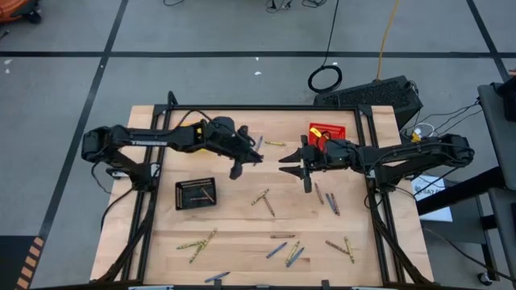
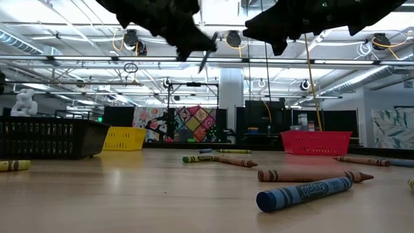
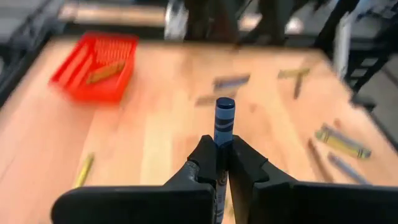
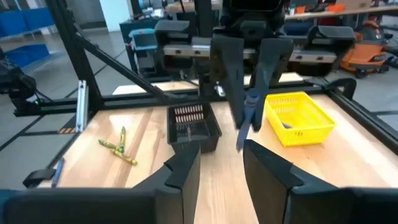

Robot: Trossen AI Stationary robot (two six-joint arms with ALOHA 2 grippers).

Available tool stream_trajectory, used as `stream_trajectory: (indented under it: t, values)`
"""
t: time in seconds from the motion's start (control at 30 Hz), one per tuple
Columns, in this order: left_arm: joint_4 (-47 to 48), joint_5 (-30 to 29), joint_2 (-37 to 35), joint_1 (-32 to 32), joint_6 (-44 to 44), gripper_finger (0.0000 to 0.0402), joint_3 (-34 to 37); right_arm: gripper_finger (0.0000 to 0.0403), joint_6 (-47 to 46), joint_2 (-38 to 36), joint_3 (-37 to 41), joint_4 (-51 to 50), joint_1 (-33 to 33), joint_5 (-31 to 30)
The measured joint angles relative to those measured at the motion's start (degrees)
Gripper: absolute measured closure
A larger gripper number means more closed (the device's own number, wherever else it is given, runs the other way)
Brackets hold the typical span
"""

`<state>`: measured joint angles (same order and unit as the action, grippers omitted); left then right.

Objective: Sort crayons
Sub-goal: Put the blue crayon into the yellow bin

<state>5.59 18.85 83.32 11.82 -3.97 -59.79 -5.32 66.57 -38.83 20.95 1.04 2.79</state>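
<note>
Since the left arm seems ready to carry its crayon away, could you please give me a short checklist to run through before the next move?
1. Left gripper shut on the blue crayon: ok.
2. Right gripper open with nothing between its fingers: ok.
3. Both grippers raised off the table: ok.
4. Black basket, red basket and yellow basket upright: ok.
5. Which basket takes blue crayons: cannot tell.
6. Clearance between the two grippers, facing each other closely over the table's middle: cannot tell.
</note>
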Motion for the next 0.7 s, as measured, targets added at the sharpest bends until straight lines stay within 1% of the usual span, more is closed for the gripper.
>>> stream_trajectory:
  t: [0.17,0.33,0.43,0.6,0.7]
  values:
    - [11.98,-2.27,-3.73,2.66,-2.77,0.0393,-0.02,0.0293,-0.08,0.00,0.00,-0.67,-0.02,0.02]
    - [21.82,-2.71,-5.09,5.21,-2.98,0.0393,0.00,0.0293,-1.49,0.00,0.00,-0.83,0.00,0.02]
    - [26.83,-3.56,-5.15,6.78,-4.19,0.0393,0.00,0.0293,-1.51,0.00,0.00,-1.24,-0.01,0.00]
    - [33.74,-7.89,-5.15,9.57,-6.83,0.0393,0.00,0.0293,-1.51,0.00,0.00,-2.48,-0.01,0.02]
    - [36.47,-9.15,-5.15,11.74,-8.63,0.0393,0.00,0.0293,-1.51,0.00,0.00,-2.72,0.00,0.00]
